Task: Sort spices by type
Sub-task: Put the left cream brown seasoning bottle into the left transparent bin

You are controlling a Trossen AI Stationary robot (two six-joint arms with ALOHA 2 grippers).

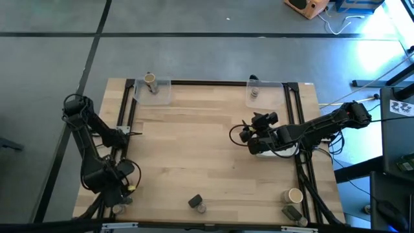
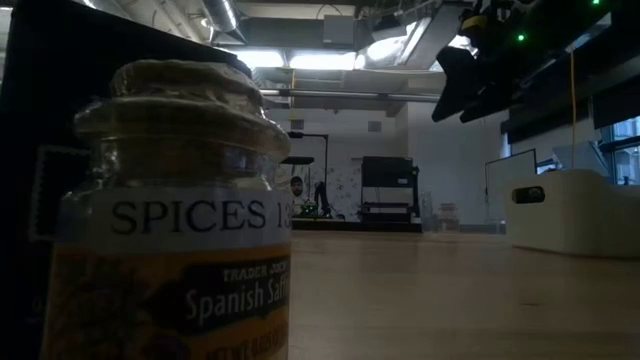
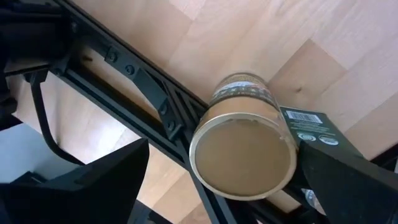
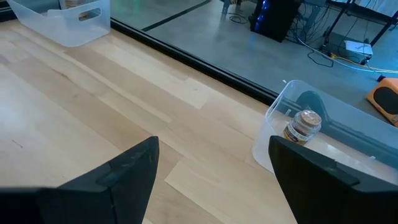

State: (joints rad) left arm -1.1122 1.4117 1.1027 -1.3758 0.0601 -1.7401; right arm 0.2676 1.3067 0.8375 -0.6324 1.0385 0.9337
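The wooden surface is the biggest thing here, w/ two clear trays at its far edge. They look like the sorting bins: the far-left tray has one tan cylinder in it, the far-right tray one small grey-capped jar, so one type per tray, I'd judge. A white dish sits by the right edge, mostly under the right arm when seen from above.

The rest of the spices are not yet sorted, all along the near edge. Near the middle, a dark boxy pack touches a small jar. At the near-right corner, a tan cylinder stands just beside another dark pack. At the near-left corner there's a tan cylinder w/ a dark pack against it, right up at the black frame rail.

Right arm reaches in from the right side, stretched out over the dish approx mid-depth. The right pincer is wide, empty, well above the surface, aimed toward the far-right tray.

Left arm is folded back on itself at the near-left corner. The left pincer is fully wide, pointing down over that corner cylinder, fingers still above it, not touching as far as I can tell. Prob. lined up for a grab.
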